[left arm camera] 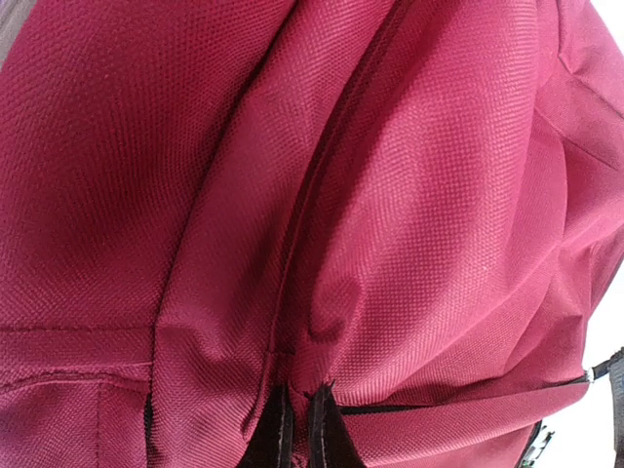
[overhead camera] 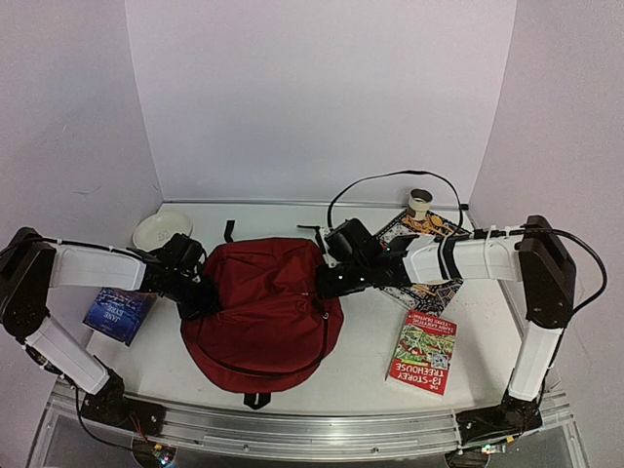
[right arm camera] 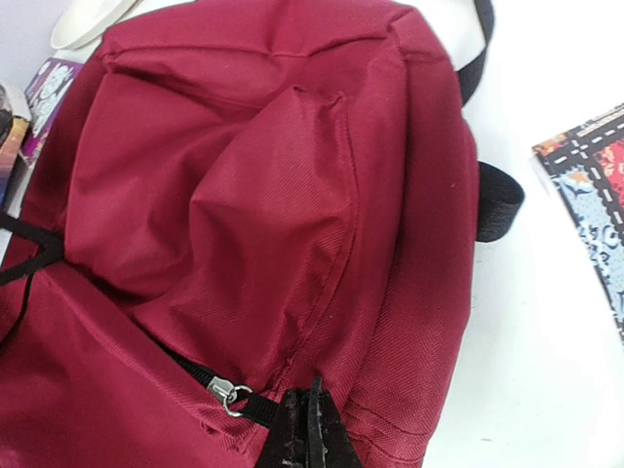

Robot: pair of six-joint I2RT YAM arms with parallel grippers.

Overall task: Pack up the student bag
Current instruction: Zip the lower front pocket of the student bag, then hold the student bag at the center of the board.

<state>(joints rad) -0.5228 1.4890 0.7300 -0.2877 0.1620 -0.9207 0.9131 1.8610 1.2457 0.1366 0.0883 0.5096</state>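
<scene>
The student bag is a dark red backpack lying flat in the middle of the table, with its zippers closed. My left gripper is at the bag's left edge. In the left wrist view its black fingertips are pinched on a fold of the red fabric. My right gripper is at the bag's right edge. In the right wrist view it is shut on the fabric at a seam, just right of a metal zipper pull. The bag's inside is hidden.
A blue book lies left of the bag under my left arm. A red "13-Storey Treehouse" book lies at the right front. A patterned book lies under my right arm. A white bowl and a cup stand at the back.
</scene>
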